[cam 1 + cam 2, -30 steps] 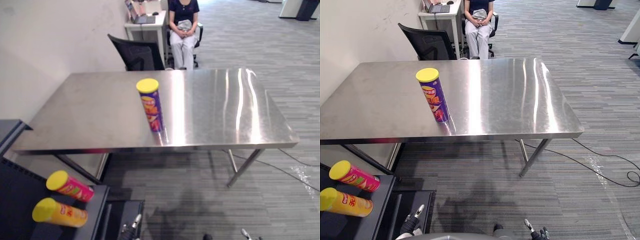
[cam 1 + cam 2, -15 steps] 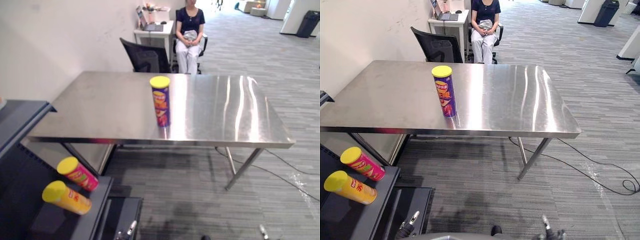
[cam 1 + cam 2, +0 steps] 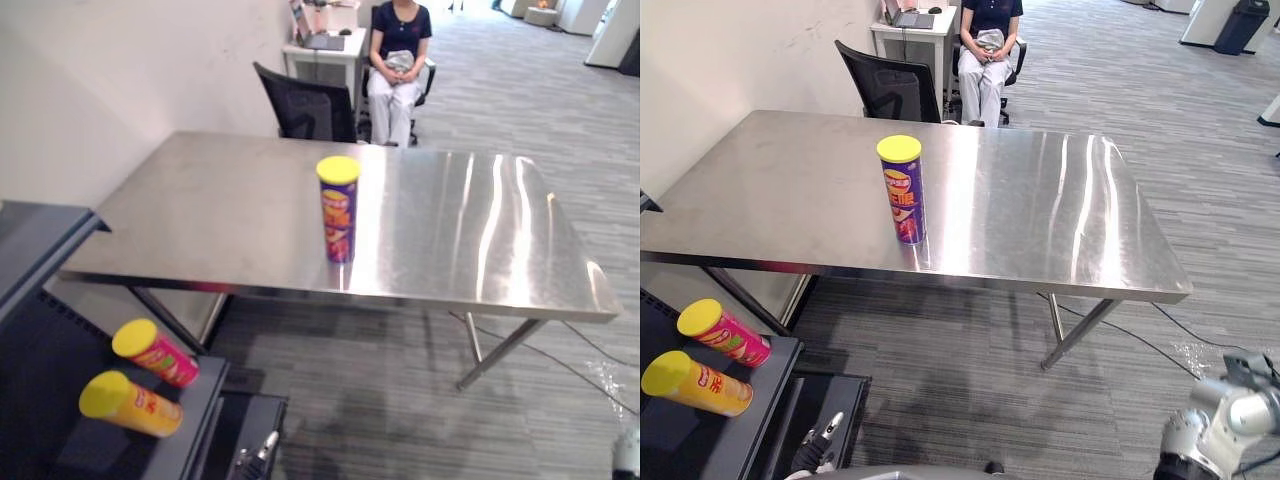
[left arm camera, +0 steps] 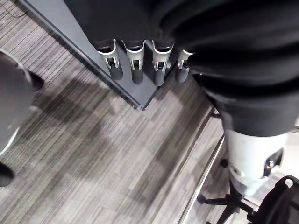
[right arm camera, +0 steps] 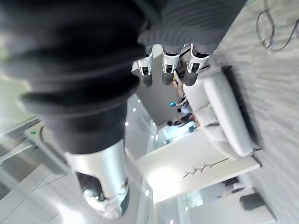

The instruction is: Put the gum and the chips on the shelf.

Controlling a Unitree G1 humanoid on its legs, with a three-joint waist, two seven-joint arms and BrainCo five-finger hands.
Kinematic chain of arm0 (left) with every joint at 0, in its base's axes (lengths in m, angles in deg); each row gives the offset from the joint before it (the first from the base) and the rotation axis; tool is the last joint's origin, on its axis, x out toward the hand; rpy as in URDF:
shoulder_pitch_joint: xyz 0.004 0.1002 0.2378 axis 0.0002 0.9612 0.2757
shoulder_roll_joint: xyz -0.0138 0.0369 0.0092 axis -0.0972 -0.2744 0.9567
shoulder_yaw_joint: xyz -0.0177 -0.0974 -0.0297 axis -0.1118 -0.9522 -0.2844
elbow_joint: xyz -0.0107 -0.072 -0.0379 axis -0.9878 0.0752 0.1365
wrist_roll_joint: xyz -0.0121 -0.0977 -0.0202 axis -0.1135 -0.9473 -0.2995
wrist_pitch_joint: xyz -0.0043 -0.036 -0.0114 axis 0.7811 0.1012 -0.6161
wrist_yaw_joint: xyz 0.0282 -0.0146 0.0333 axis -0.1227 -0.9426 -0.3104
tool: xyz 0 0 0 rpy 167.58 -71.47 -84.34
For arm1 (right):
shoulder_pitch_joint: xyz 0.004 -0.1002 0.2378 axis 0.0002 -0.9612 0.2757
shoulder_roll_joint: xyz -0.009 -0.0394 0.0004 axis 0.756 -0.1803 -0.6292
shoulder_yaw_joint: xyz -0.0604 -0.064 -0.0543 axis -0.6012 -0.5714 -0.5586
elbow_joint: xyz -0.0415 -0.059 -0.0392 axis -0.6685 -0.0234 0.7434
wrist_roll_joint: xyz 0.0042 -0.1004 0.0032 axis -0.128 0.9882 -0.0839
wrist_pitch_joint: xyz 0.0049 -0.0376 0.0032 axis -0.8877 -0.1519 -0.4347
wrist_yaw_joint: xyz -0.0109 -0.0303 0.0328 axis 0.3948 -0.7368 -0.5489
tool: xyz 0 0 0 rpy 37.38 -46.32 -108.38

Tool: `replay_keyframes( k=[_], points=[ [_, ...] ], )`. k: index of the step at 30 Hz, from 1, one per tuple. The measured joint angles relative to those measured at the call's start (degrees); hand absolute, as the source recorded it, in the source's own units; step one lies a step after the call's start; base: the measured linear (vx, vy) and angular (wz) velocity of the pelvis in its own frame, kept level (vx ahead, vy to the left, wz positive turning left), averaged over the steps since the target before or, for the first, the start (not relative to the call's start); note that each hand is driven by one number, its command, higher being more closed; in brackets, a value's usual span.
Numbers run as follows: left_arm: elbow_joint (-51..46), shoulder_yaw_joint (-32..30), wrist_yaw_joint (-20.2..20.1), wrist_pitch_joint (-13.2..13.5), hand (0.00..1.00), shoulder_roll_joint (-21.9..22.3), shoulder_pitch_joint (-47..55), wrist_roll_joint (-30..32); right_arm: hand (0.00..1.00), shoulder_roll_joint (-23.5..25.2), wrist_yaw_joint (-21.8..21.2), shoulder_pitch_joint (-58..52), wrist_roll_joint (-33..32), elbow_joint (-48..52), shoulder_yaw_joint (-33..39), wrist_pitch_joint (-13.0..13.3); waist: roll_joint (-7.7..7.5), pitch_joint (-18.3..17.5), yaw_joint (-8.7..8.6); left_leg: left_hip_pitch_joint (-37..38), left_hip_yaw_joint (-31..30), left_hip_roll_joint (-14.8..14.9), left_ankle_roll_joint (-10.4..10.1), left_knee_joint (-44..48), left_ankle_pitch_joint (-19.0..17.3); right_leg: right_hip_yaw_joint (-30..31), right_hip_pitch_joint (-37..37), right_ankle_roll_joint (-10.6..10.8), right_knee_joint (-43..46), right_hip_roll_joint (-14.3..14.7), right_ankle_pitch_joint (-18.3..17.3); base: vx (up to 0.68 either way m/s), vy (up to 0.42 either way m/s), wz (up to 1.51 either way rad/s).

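The purple cylindrical chips can with yellow lid (image 3: 339,210) stands upright on the steel tabletop (image 3: 200,220), probably waiting for pickup; a pink can (image 3: 155,352) and a yellow can (image 3: 130,404) stand on the dark shelf (image 3: 100,450), near left; the left robot hand (image 4: 135,65) hangs and the right robot hand (image 5: 166,70) is being raised, both straight-fingered, empty

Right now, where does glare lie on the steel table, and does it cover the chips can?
Left eye view: bright streaks cross the steel table right of the purple chips can, which they do not cover. Right eye view: same streaks, plus a faint reflection at the can's base.
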Motion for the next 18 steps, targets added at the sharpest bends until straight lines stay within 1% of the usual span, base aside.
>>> replay_keyframes(
  k=[1,3,5,7,8,9,10,11,12,16,18],
  points=[
    [0.0,0.1,0.0,0.0,0.00,-0.2,-0.1,0.0,0.00,0.0,0.0,0.4,1.5,1.5,-1.2,0.0,-0.18,0.0,0.54,0.0,0.0,-0.1,0.0,0.0,0.0,0.0,-0.1,0.0,0.0,-0.1,0.0,-0.01,0.025,0.04],
    [0.0,0.6,0.1,-0.3,0.00,-0.2,0.1,1.2,0.00,-0.7,-0.5,1.3,3.3,3.3,-4.1,0.0,-0.33,0.0,1.04,-0.1,-0.2,-0.4,0.0,0.0,0.0,0.0,0.0,0.0,0.0,-0.4,0.0,-0.01,0.008,0.03],
    [0.0,0.7,0.1,-0.5,0.00,-0.4,0.3,2.1,0.00,-1.7,-3.1,3.2,3.8,3.4,-7.7,-0.4,-0.40,-0.1,0.98,-0.3,-1.5,-0.9,0.1,0.0,0.0,-0.3,-0.1,0.0,0.0,-0.7,0.0,-0.05,0.013,0.09],
    [0.0,1.1,0.2,-0.5,0.00,-0.7,0.3,2.2,0.00,-2.9,-8.4,5.3,3.9,3.3,-12.3,-2.9,-0.51,-0.1,0.94,-1.3,-2.4,-1.5,0.3,0.0,0.2,-0.9,-0.6,0.1,-0.2,-0.9,0.0,-0.08,-0.009,0.18],
    [0.1,1.1,0.2,-0.5,0.00,-0.8,0.3,2.2,0.00,-3.8,-11.8,5.9,4.1,2.7,-14.4,-4.5,-0.54,-0.1,0.89,-1.6,-3.4,-1.7,0.5,-0.1,0.3,-1.5,-0.5,0.2,-0.3,-1.0,0.1,-0.06,-0.012,0.24],
    [0.1,1.1,0.2,-0.4,0.00,-0.8,0.3,2.2,0.00,-4.2,-13.6,6.3,4.5,2.2,-15.2,-5.3,-0.55,-0.1,0.90,-1.8,-3.9,-1.9,0.7,-0.1,0.4,-1.6,-0.5,0.3,-0.4,-1.1,0.2,-0.07,-0.002,0.28],
    [0.1,1.1,0.2,-0.3,0.00,-0.8,0.3,2.2,0.00,-5.3,-17.0,7.7,4.6,0.3,-16.9,-6.7,-0.58,-0.1,0.93,-2.1,-4.7,-2.2,0.7,-0.1,0.4,-1.8,-0.5,0.7,-0.8,-1.2,0.5,-0.06,0.007,0.17],
    [0.1,1.1,0.2,-0.2,0.00,-0.9,0.3,2.2,0.00,-5.8,-18.8,8.5,4.6,-0.9,-17.7,-7.3,-0.70,0.0,0.98,-2.3,-4.8,-2.4,0.8,-0.2,0.5,-1.9,-0.4,0.9,-1.1,-1.3,0.6,-0.08,0.006,0.15],
    [0.2,1.1,0.3,0.2,0.00,-1.2,0.3,2.3,0.00,-6.4,-21.6,10.2,4.6,-3.2,-19.3,-8.5,-0.78,0.0,1.04,-2.8,-5.3,-2.8,1.2,-0.1,0.7,-2.0,-0.5,0.8,-1.8,-1.3,1.2,-0.07,0.001,0.12],
    [0.3,1.0,0.4,1.0,0.00,-2.2,0.3,3.9,0.00,-8.1,-28.3,14.0,5.6,-8.5,-23.2,-10.7,-1.00,0.3,1.14,-4.2,-7.7,-3.5,2.0,-0.1,1.2,-3.5,-0.3,0.6,-3.5,-1.5,2.7,-0.09,-0.016,0.18],
    [0.4,0.9,0.5,1.0,0.00,-2.6,0.4,4.0,0.00,-8.6,-30.3,15.4,5.7,-9.7,-24.5,-11.6,-1.02,0.3,1.28,-4.3,-8.0,-3.7,2.1,-0.1,1.4,-3.8,-0.1,0.6,-4.0,-1.6,3.0,-0.07,-0.012,0.07]
  ],
)
